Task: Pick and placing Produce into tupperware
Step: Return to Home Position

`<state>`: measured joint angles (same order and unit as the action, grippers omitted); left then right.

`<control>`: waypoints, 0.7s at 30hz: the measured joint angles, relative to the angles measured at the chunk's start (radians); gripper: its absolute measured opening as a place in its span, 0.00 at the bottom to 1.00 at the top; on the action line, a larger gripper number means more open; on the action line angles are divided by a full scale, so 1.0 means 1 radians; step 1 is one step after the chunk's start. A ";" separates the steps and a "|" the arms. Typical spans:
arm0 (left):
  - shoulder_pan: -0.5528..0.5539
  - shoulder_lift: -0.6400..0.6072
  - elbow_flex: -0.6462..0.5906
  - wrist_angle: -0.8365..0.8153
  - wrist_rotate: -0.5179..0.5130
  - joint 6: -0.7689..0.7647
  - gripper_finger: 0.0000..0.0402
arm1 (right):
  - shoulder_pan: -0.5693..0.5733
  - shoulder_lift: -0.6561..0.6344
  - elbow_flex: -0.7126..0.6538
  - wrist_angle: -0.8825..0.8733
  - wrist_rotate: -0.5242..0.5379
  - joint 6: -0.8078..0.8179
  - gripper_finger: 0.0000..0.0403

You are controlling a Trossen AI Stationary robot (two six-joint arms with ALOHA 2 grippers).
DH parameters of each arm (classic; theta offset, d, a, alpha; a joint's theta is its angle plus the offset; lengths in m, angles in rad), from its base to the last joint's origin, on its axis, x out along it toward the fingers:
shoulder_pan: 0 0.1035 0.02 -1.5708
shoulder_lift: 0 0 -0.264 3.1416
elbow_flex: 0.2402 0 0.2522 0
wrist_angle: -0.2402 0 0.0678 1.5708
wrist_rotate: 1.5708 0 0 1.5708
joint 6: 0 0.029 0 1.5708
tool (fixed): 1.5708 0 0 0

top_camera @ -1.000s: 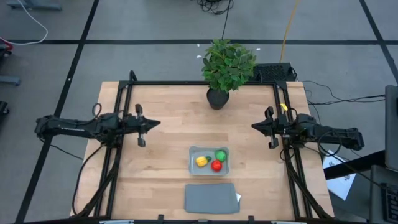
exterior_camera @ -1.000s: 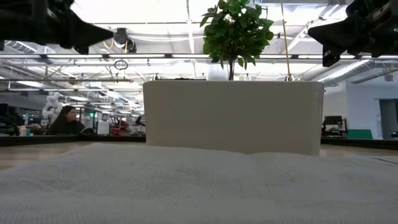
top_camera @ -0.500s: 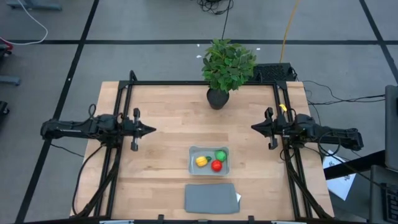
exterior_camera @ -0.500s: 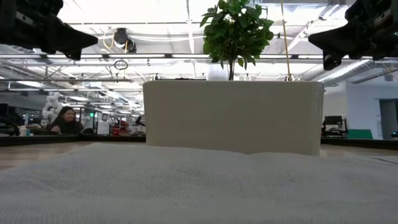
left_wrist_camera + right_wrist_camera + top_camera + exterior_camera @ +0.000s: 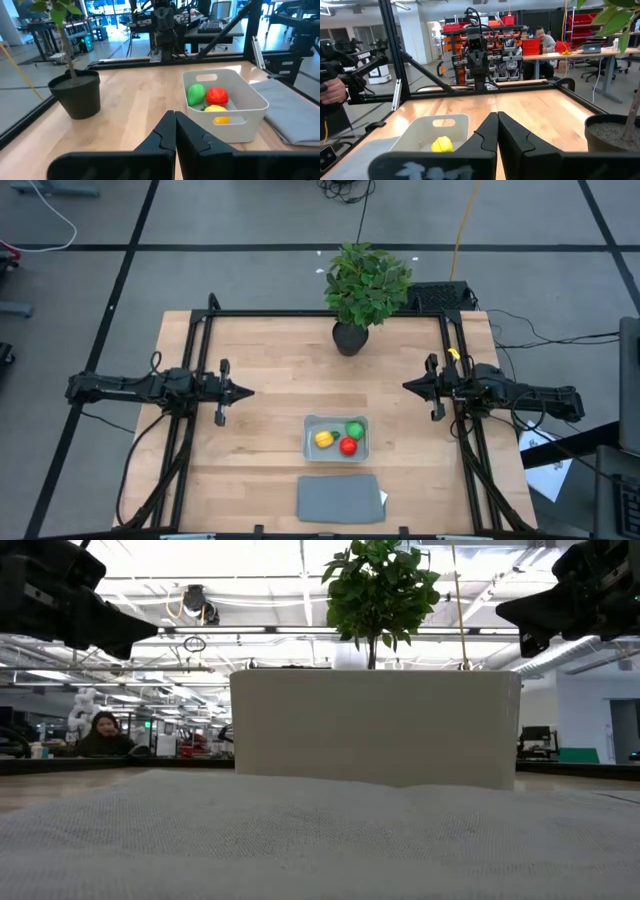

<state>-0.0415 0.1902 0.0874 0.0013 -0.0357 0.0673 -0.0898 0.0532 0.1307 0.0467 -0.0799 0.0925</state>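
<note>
- Where the pale wooden table (image 5: 270, 360) meets its front edge, a flat dark grey rectangular folded cloth (image 5: 338, 497) lies.
- Just behind it sits the tupperware (image 5: 337, 438): smooth, opaque grey, round-cornered, long axis running left to right.
- Inside: round red piece (image 5: 347, 446), round green piece (image 5: 355, 430), yellow piece (image 5: 324, 439); the yellow one's heading cannot be told.
- Left gripper (image 5: 245, 390) and right gripper (image 5: 408, 385) hover well apart from the container, fingers pressed together, holding nothing.
- Farthest: leafy plant (image 5: 366, 285), dark round pot.
</note>
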 joint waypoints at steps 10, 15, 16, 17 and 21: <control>0.000 0.000 -0.014 0.003 0.010 -0.048 0.00 | 0.000 0.000 0.000 -0.007 0.000 0.000 0.00; 0.000 0.000 -0.014 0.041 0.010 -0.070 0.00 | 0.000 0.000 0.000 0.028 0.000 -0.024 0.00; 0.000 0.000 -0.014 0.052 0.010 -0.066 0.00 | 0.000 0.000 0.000 0.042 0.000 -0.025 0.00; 0.000 0.000 -0.014 0.058 0.010 -0.057 0.00 | 0.000 0.000 0.000 0.057 0.000 -0.025 0.00; 0.000 0.000 -0.014 0.055 0.009 -0.047 0.00 | 0.000 0.000 0.000 0.083 0.000 -0.026 0.00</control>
<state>-0.0414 0.1902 0.0734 0.0566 -0.0265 0.0199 -0.0898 0.0532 0.1310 0.1300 -0.0803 0.0667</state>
